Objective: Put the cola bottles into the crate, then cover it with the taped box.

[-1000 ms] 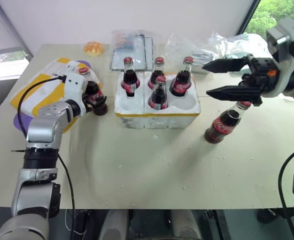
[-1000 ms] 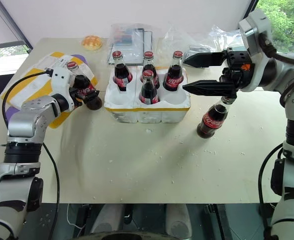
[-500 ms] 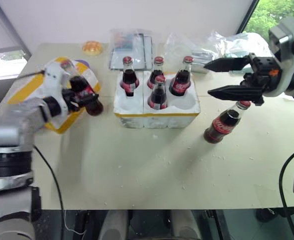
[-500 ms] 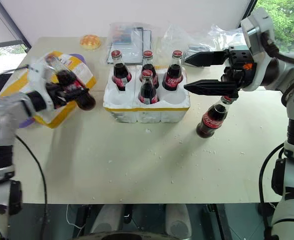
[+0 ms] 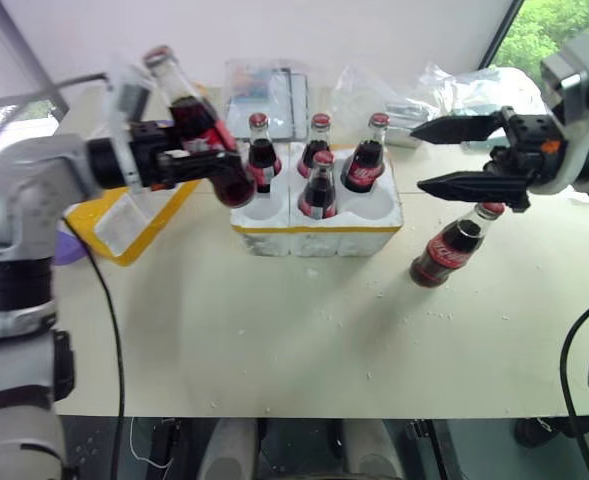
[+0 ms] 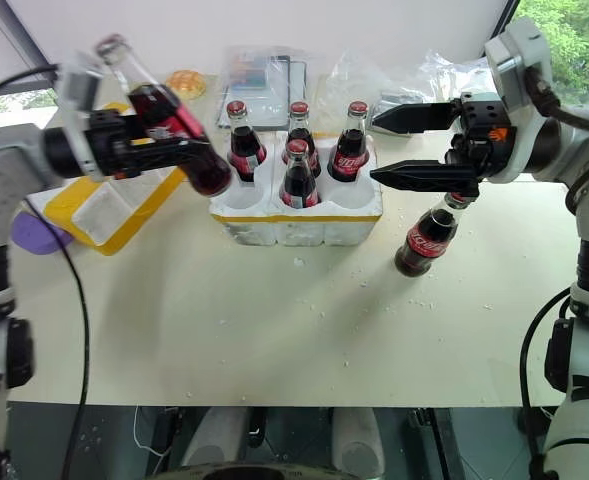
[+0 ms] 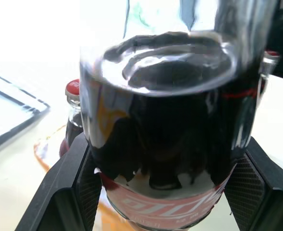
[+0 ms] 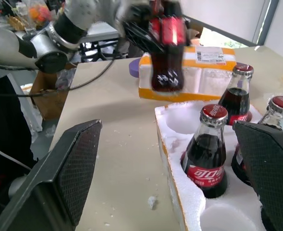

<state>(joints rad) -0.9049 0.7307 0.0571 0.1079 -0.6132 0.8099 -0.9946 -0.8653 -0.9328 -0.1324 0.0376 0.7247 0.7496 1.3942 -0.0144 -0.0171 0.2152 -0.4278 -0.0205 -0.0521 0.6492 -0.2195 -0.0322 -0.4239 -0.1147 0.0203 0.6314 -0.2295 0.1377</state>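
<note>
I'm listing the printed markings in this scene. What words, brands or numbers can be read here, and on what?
Nothing reads for certain.
Bottles in the crate: white script on red labels, seemingly non-Latin, not legible.
Bottle held by the left gripper: label script upside down and blurred.
Bottle on the table: white script, too small.
Taped box: shipping label print too small.

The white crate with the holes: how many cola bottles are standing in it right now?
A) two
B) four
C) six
B: four red-capped cola bottles stand in the crate. A fifth bottle is held tilted in the left gripper above the crate's left end, and a sixth stands on the table to the crate's right, below the open right gripper.
</note>
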